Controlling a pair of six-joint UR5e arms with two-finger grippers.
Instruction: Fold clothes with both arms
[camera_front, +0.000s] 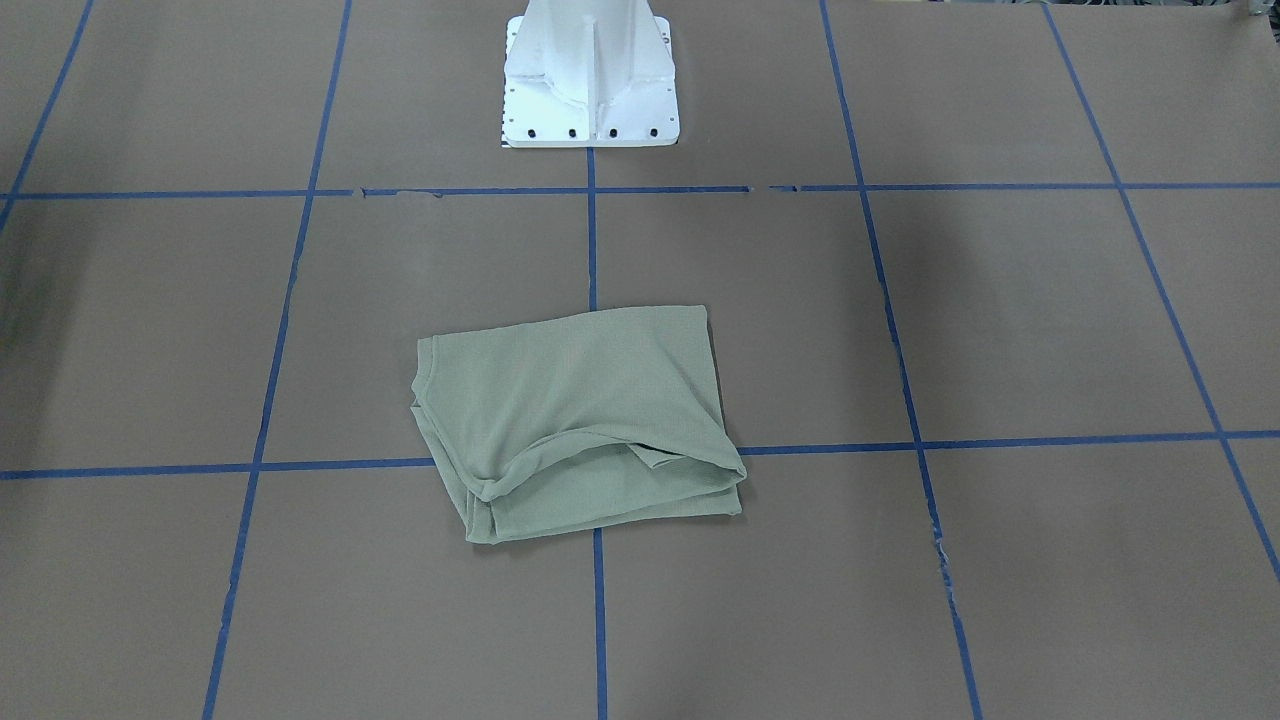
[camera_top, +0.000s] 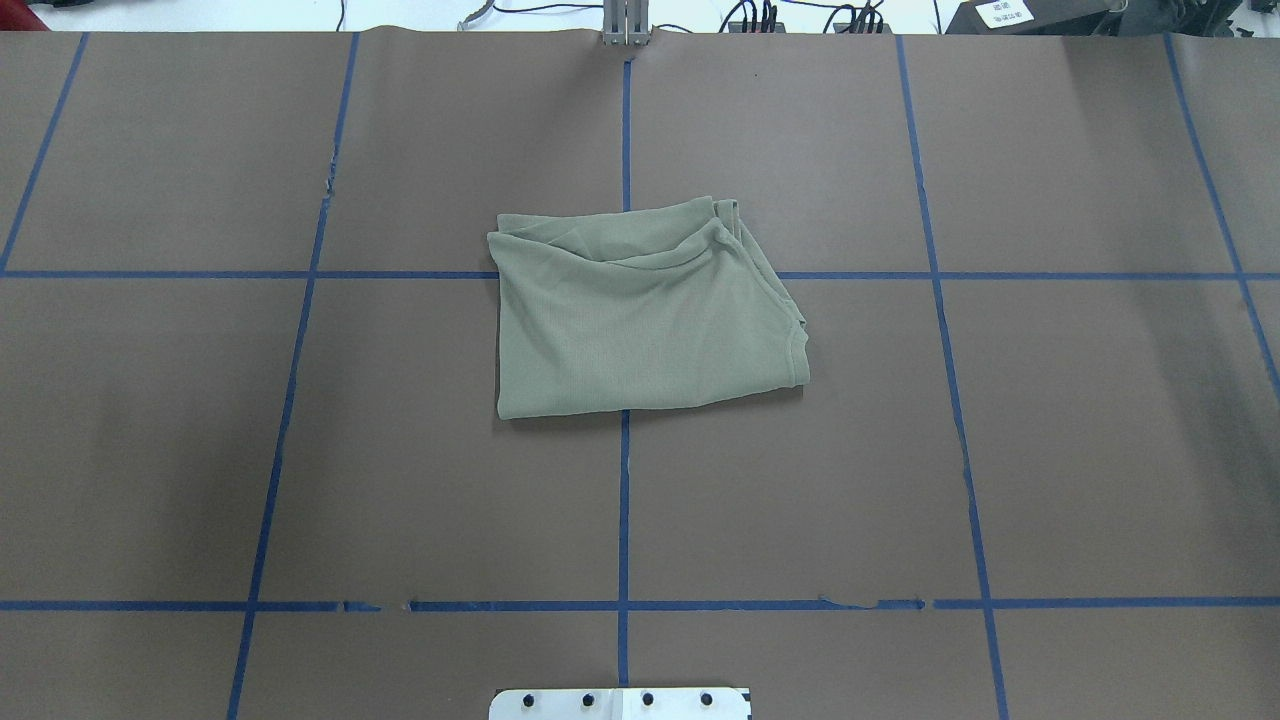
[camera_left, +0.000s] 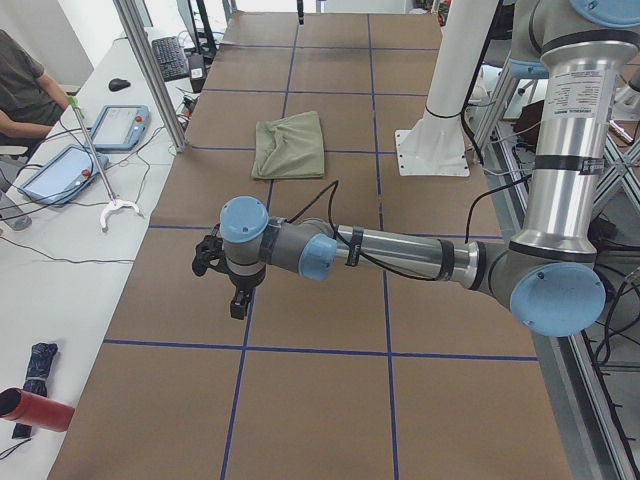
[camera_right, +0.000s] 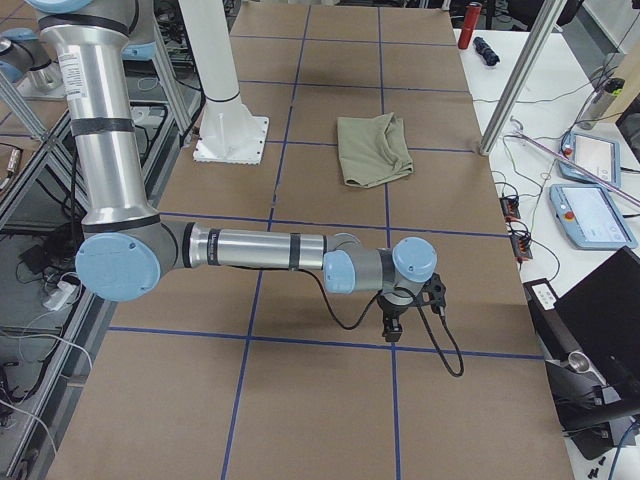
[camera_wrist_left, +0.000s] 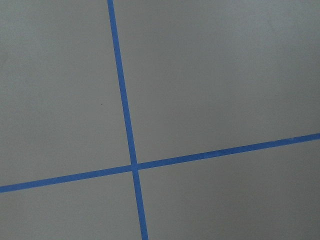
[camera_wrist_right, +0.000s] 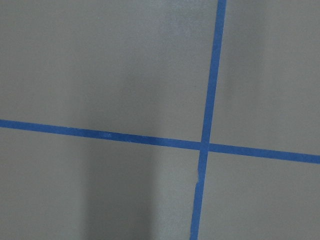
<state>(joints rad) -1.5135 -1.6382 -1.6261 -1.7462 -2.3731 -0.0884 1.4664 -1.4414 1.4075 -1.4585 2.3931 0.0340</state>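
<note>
Lying folded into a rough rectangle, the green shirt (camera_top: 640, 310) is covering a crossing of blue tape lines (camera_top: 623, 500) at the middle of the table (camera_top: 200, 450). You are seeing the left gripper (camera_left: 236, 305) and the right gripper (camera_right: 391, 326) hanging over bare table at opposite ends, well apart from it. Both are gripping nothing, though whether either is open, you cannot tell.
</note>
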